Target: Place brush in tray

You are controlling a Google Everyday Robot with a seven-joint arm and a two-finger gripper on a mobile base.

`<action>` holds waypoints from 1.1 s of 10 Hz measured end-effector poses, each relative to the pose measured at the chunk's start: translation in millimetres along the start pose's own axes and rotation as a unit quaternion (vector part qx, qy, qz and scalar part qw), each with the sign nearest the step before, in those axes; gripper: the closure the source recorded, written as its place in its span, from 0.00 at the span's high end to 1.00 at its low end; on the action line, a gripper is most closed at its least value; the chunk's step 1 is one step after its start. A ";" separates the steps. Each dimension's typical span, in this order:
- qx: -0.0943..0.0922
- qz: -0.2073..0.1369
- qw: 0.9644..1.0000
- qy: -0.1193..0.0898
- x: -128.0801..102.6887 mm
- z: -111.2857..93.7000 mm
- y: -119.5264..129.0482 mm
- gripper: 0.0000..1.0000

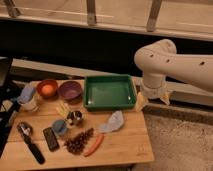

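Observation:
The brush (30, 141) lies on the wooden table (125, 142) at the front left, its rounded head toward the back and its black handle pointing to the front edge. The green tray (110, 92) sits at the back middle of the table with nothing in it. My gripper (151, 98) hangs from the white arm (170, 62) just past the tray's right rim, at the table's right edge, far from the brush.
An orange bowl (47, 88) and a purple bowl (70, 90) stand left of the tray. A dark rectangular block (51, 138), a small cup (75, 118), a pinecone (79, 141), a carrot (93, 145), a pale cloth (112, 122) and a cup (27, 98) lie about the table.

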 end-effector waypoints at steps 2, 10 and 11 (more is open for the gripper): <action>0.002 -0.009 1.000 -0.004 0.1 -1.3 -0.3 0.80; -0.039 -0.169 0.980 -0.096 -22.9 -69.8 154.2 0.80; -0.066 -0.181 0.974 -0.116 -19.3 -84.9 181.7 0.80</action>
